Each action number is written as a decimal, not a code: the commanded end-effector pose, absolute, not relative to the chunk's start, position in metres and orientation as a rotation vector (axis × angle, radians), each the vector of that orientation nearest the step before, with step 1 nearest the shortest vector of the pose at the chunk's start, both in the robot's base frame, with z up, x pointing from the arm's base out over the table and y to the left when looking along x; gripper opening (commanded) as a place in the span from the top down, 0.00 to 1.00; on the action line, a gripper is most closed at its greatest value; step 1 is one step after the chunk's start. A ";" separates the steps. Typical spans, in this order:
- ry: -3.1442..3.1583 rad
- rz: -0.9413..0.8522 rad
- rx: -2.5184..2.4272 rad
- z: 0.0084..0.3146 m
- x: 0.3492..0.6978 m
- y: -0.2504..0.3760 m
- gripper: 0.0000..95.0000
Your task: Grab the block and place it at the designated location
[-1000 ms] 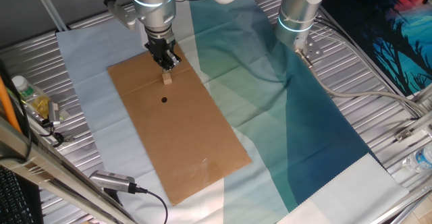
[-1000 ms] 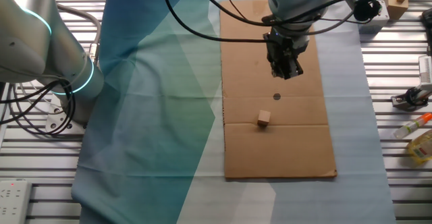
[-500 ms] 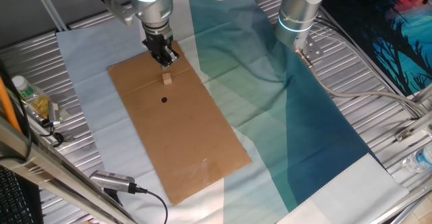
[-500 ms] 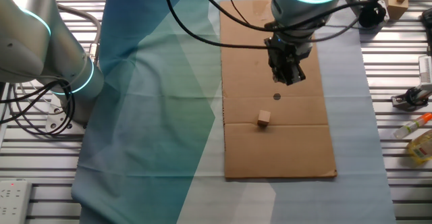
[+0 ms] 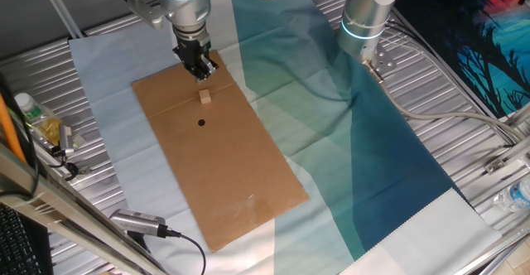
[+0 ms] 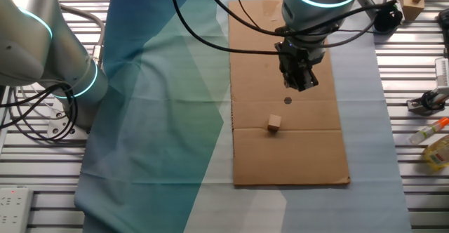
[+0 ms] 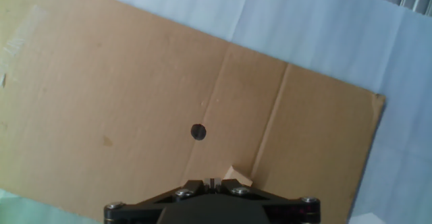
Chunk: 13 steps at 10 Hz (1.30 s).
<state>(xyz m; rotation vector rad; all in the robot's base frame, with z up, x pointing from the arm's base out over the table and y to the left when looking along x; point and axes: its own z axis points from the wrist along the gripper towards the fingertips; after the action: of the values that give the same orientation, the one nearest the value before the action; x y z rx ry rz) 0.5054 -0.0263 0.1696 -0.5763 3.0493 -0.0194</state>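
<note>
The block is a tiny tan wooden cube lying on the brown cardboard sheet. It also shows in the other fixed view and, partly hidden by the gripper body, in the hand view. The designated location is a small black dot, seen too in the other fixed view and in the hand view. My gripper hangs above the cardboard, a little beyond the block, fingers together and empty. In the other fixed view the gripper is above the dot.
The cardboard lies on the pale part of a blue-green cloth. A second robot arm stands at the back. Bottles and tools lie at the table's edge.
The gripper has shifted slightly. The block and the dot have not moved.
</note>
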 end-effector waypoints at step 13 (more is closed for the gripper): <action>2.863 -0.046 -1.098 0.161 0.514 -0.043 0.80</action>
<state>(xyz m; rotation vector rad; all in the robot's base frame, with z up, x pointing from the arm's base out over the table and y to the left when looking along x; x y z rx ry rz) 0.5132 -0.0419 0.1627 -1.0195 2.8987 -0.0425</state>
